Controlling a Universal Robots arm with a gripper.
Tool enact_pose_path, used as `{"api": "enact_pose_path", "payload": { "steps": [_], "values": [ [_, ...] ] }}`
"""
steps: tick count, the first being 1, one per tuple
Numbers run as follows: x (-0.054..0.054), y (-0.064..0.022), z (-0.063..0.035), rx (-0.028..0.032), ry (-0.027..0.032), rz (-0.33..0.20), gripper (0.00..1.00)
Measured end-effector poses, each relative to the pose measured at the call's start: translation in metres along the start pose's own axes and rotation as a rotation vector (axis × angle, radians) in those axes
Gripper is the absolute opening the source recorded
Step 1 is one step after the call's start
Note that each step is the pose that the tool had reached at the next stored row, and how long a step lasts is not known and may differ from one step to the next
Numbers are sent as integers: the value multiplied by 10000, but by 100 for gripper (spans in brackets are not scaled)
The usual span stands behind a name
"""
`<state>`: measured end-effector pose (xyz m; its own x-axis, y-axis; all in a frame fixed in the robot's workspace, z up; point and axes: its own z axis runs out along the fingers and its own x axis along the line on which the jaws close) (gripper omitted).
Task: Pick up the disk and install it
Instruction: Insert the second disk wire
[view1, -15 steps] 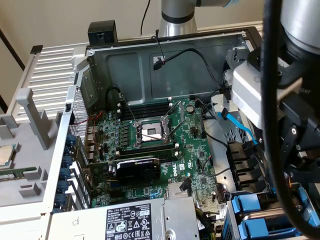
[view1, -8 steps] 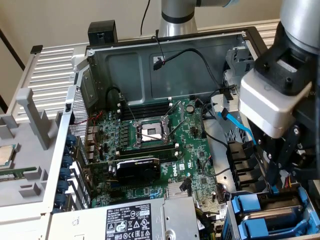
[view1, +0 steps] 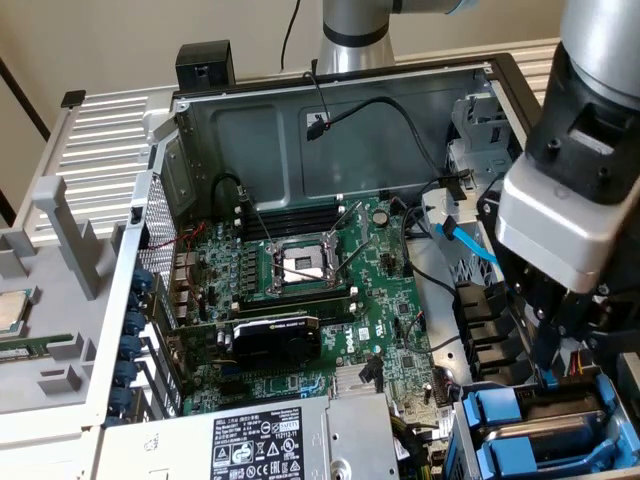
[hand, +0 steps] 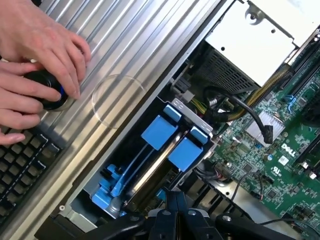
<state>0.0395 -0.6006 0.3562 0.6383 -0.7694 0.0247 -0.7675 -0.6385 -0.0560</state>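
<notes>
The disk sits edge-on in the drive cage at the case's corner, a thin silver strip between blue carrier parts. In the exterior view the blue carrier lies at the lower right of that view. My gripper hangs just over the cage, its two dark fingers pressed together with nothing between them. Its tip hovers at the blue carrier's inner end; I cannot tell whether it touches.
A person's hands rest on a black knob and keyboard on the ribbed tabletop outside the case. Inside lie the green motherboard, a blue cable and the grey power-supply box. A processor chip rests at the exterior view's left.
</notes>
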Motion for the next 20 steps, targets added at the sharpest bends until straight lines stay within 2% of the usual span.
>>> {"api": "enact_pose_path", "payload": {
  "steps": [8, 9, 11, 12, 13, 20],
  "values": [
    [1, -1, 0, 28, -70, -1301, 11],
    [1, -1, 0, -10, -56, -1352, 11],
    [1, -1, -1, -129, 4, -1436, 11],
    [1, -1, -1, -170, 34, -1486, 11],
    [2, -2, -1, -184, 47, -1537, 11],
    [12, -14, -10, -169, 25, -2070, 11]
  ]
}}
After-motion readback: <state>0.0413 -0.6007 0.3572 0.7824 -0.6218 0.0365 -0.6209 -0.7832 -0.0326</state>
